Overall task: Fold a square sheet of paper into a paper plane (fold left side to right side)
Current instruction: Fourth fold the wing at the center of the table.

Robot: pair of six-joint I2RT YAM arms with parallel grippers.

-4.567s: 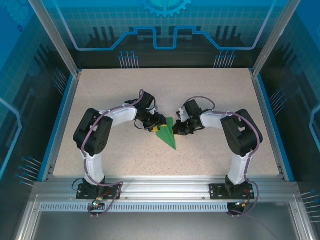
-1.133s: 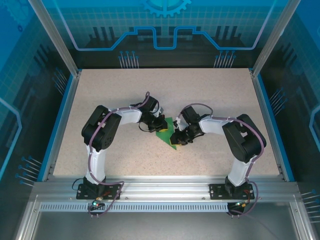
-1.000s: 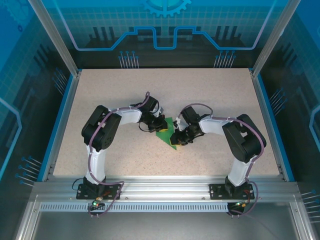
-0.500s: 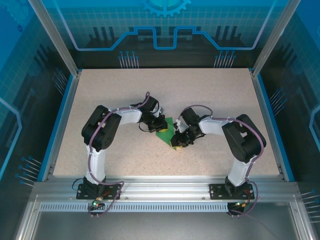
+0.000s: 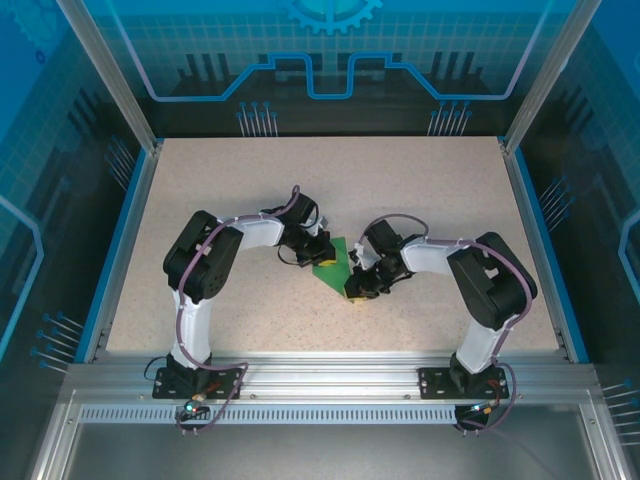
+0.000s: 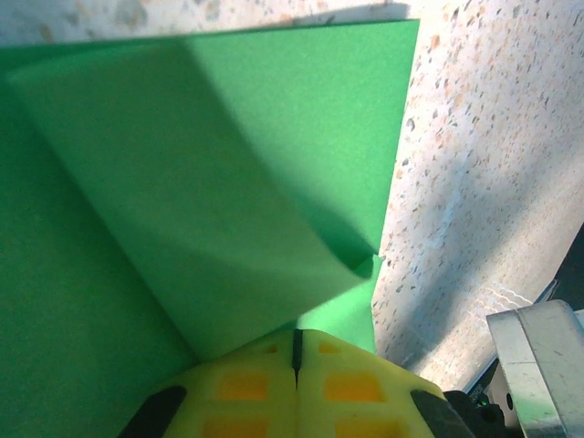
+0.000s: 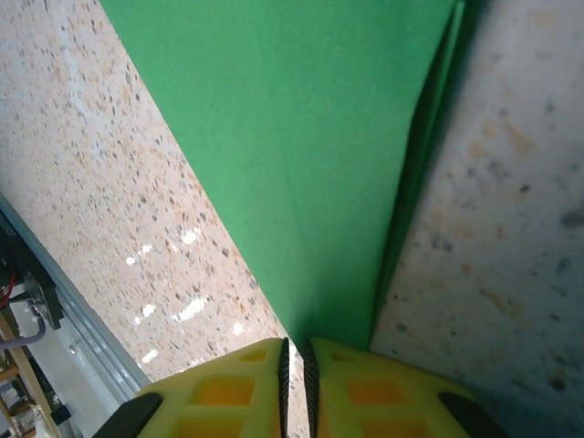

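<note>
The right gripper, lowest of the two in the overhead view, has its yellow fingers slightly open with a narrow gap between them. They sit on the narrow pointed end of the paper plane, and it is not clear whether any paper is pinched in the gap or merely pressed under the tips. The green dart lies flat on the speckled table, just below the middle of the frame, widening up and to the left from that point. At its wide end the left gripper is closed, its fingers meeting along a thin seam at the bottom of its wrist view and resting against a folded flap that looks slightly raised, casting a shadow on the layer below. The risk from here lies in the thin paper. If either arm slides sideways while bearing down, it could drag the dart across the table and skew the centre crease. If the left fingers lift too soon, the raised flap may spring open. Hard pressure on the tip could crumple it.
</note>
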